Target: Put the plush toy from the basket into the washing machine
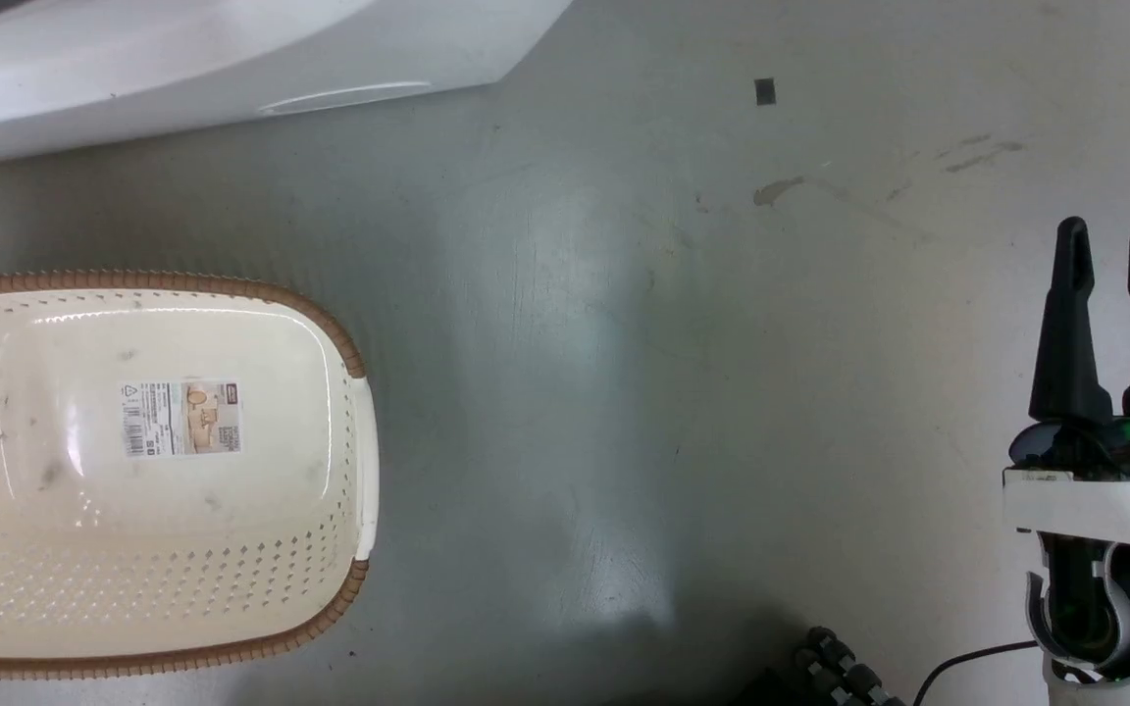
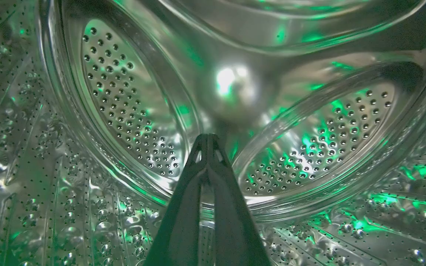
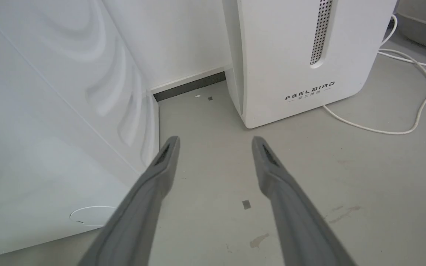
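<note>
left gripper (image 2: 207, 138) is inside the washing machine (image 2: 131, 111), fingertips pressed together, nothing between them. right gripper (image 1: 1109, 240) over the floor (image 1: 624, 392), fingers parted, holding nothing. basket (image 1: 349, 343) long axis runs left-right in head view (sticker (image 1: 180, 419) plainly visible). plush toy location and heading: can't tell.

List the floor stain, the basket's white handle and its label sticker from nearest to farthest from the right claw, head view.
1. floor stain, ahead-left of the right claw.
2. white handle, on the basket's right end.
3. label sticker, on the basket floor, farthest left.
</note>
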Robot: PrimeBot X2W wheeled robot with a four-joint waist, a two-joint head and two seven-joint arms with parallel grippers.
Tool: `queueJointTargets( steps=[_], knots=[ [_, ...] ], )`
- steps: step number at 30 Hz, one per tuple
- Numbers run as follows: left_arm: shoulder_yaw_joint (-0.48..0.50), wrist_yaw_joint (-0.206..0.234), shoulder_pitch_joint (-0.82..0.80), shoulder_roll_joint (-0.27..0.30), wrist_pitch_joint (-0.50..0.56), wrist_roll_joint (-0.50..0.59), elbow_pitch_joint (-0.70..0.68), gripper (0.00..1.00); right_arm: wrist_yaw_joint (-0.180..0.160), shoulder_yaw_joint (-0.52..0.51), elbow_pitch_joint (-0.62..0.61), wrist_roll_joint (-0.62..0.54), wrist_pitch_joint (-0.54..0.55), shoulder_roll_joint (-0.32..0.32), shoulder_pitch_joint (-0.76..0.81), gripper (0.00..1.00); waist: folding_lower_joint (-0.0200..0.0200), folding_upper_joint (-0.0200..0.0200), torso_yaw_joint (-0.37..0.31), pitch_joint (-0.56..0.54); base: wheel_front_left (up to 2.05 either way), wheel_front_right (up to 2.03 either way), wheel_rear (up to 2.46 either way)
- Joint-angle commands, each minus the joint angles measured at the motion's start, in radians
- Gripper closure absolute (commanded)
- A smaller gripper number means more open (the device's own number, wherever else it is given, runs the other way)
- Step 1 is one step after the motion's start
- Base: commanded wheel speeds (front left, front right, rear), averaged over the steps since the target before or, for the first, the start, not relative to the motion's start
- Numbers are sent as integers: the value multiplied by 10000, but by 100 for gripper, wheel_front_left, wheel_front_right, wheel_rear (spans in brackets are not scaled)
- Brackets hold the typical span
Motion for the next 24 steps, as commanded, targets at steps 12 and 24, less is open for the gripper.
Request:
queueJointTargets(
  steps=[12, 24],
  knots=[
    [-446, -165, 437, -331, -209, 93, 1165, 0, 6, 221, 211, -110, -44, -10, -110, 0, -1, 0, 325, -632, 0, 0, 0],
    [-742, -632, 2078, -869, -262, -70, 1796, 0, 6, 561, 646, -256, -44, -10, 332, 0, -1, 0, 679, -2208, 0, 0, 0]
  ],
)
